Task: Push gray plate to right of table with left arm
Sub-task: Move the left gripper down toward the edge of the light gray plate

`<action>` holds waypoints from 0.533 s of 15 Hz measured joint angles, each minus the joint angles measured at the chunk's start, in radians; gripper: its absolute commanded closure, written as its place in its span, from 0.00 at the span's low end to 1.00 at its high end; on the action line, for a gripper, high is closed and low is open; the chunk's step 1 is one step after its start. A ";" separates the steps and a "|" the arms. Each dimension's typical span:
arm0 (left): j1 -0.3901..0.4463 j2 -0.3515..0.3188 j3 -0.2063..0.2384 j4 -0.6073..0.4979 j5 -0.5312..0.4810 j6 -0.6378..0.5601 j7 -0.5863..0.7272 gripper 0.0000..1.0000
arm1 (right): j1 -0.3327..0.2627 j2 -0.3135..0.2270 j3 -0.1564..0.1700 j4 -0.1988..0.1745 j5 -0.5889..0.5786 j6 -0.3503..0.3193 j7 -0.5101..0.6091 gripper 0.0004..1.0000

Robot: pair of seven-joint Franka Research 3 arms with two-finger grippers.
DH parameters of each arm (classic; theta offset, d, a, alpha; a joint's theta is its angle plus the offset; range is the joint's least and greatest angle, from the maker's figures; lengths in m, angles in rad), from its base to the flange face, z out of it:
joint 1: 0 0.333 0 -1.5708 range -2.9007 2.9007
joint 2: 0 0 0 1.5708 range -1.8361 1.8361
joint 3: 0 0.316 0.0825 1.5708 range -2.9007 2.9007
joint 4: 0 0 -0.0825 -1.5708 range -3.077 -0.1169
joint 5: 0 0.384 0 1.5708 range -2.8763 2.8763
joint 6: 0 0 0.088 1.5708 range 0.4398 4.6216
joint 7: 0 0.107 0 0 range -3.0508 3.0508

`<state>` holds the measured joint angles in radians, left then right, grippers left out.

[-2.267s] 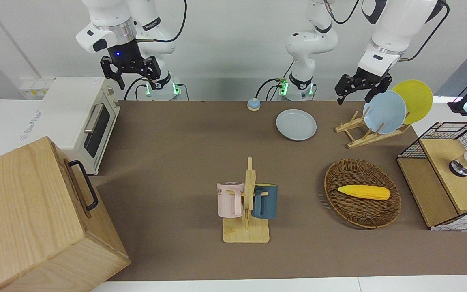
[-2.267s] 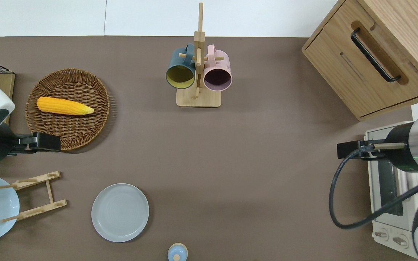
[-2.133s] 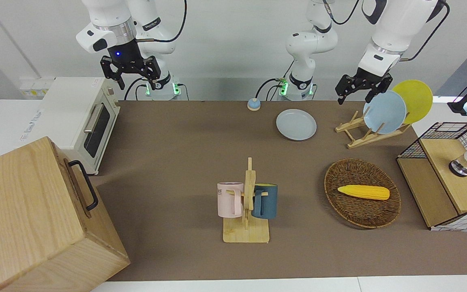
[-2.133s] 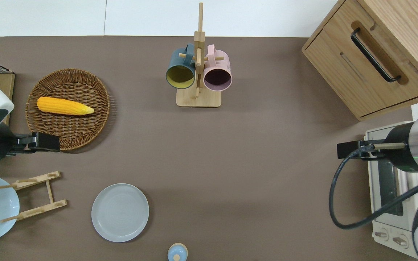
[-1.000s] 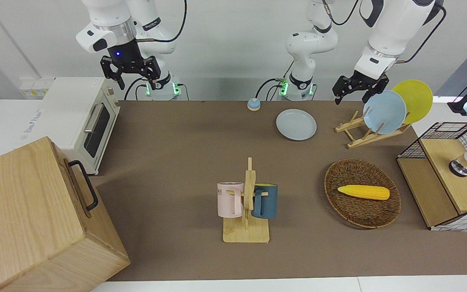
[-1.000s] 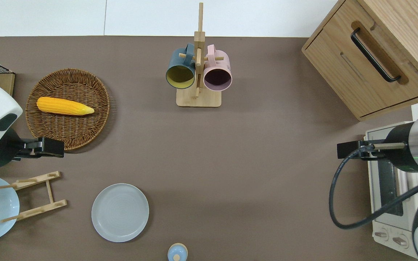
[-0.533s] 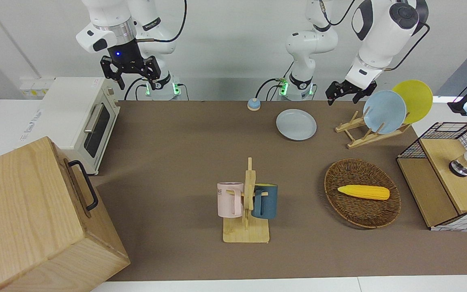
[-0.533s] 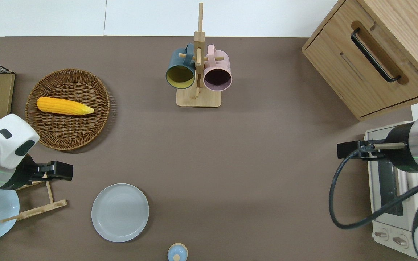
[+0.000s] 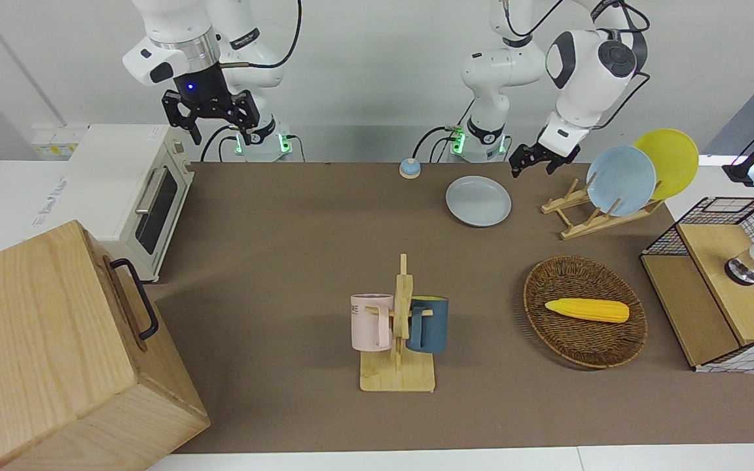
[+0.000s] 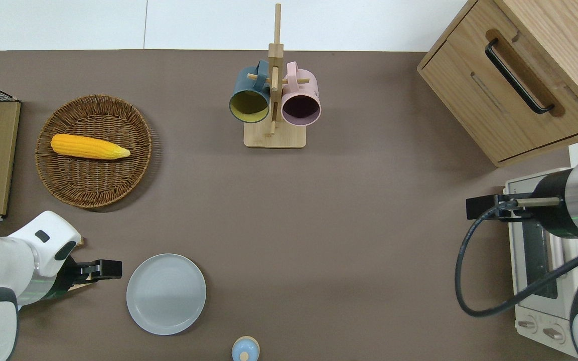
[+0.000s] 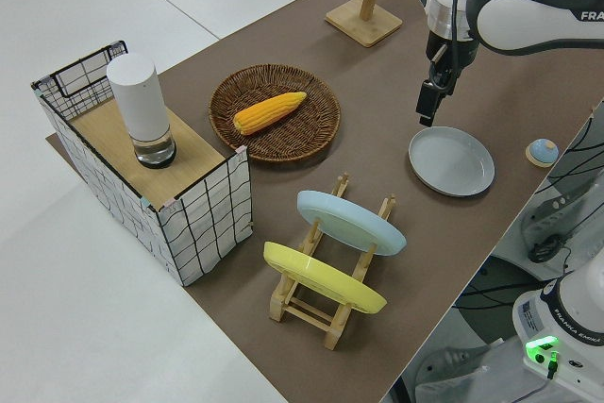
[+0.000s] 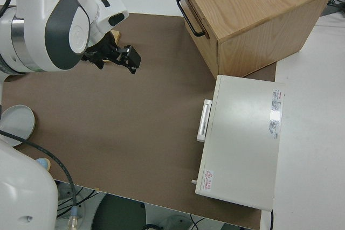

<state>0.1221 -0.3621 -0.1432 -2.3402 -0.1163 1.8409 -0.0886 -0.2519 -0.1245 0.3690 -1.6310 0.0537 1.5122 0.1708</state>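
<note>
The gray plate (image 9: 478,201) lies flat on the brown table (image 9: 285,261), close to the robots' edge; it also shows in the overhead view (image 10: 166,293) and the left side view (image 11: 451,160). My left gripper (image 9: 533,165) hangs well above the table, just beside the plate's rim on the left arm's end, over the end of the wooden dish rack (image 10: 109,269). It looks open and empty and is apart from the plate (image 11: 429,109). My right gripper (image 9: 220,131) is parked, open and empty.
The dish rack (image 9: 580,216) holds a sky-blue plate (image 9: 620,181) and a yellow plate (image 9: 668,160). A wicker basket (image 9: 573,347) holds corn. A mug tree (image 9: 398,327) stands mid-table, a small blue knob (image 9: 410,168) beside the plate. A toaster oven (image 9: 135,190) and wooden cabinet (image 9: 56,353) fill the right arm's end.
My left gripper has swung from over the basket's edge down toward the robots, past the dish rack, and now sits beside the gray plate. The plate and the right arm have not moved.
</note>
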 measured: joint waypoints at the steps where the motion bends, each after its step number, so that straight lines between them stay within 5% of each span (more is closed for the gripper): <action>1: 0.000 -0.014 0.002 -0.030 -0.004 0.021 0.000 0.01 | 0.000 0.000 0.000 0.000 0.000 0.000 0.000 0.00; 8: 0.000 -0.030 0.015 -0.172 -0.016 0.129 0.000 0.01 | 0.000 0.000 0.000 0.000 0.000 0.000 0.000 0.00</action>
<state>0.1223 -0.3917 -0.1277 -2.5118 -0.1326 1.9701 -0.0886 -0.2518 -0.1245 0.3690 -1.6310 0.0537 1.5122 0.1708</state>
